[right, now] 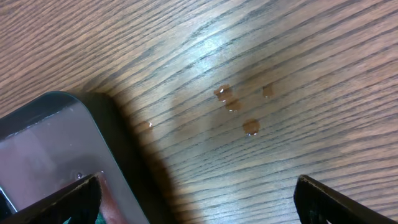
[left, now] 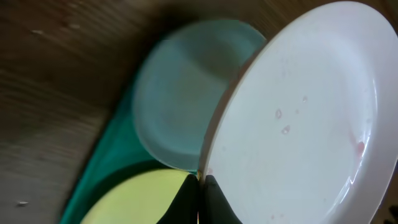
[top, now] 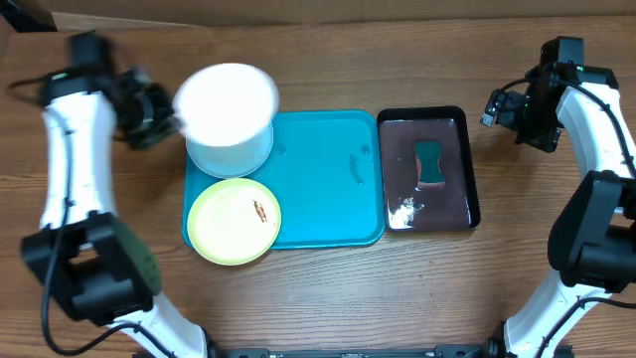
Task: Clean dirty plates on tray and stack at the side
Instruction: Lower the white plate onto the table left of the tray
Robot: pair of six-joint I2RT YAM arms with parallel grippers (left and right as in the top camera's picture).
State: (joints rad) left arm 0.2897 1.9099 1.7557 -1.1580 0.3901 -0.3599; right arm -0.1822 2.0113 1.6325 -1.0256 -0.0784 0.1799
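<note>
You have on hand: table (top: pixel 318 298), wood with visible grain, low sheen; white plate (top: pixel 229 99), smooth glossy plastic; yellow-green plate (top: pixel 224 234), smooth plastic; turquoise tray (top: pixel 328 199), glossy plastic; black tray (top: pixel 422 112), shiny, wet-looking plastic; sponge (top: pixel 428 163), matt.

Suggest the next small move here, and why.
Probably bring the open right jaws down onto the green sponge in the black tray. The left jaws are shut on the rim of the white plate, holding it above the turquoise tray, and a pinkish smear shows on it; the sponge lies untouched.
</note>
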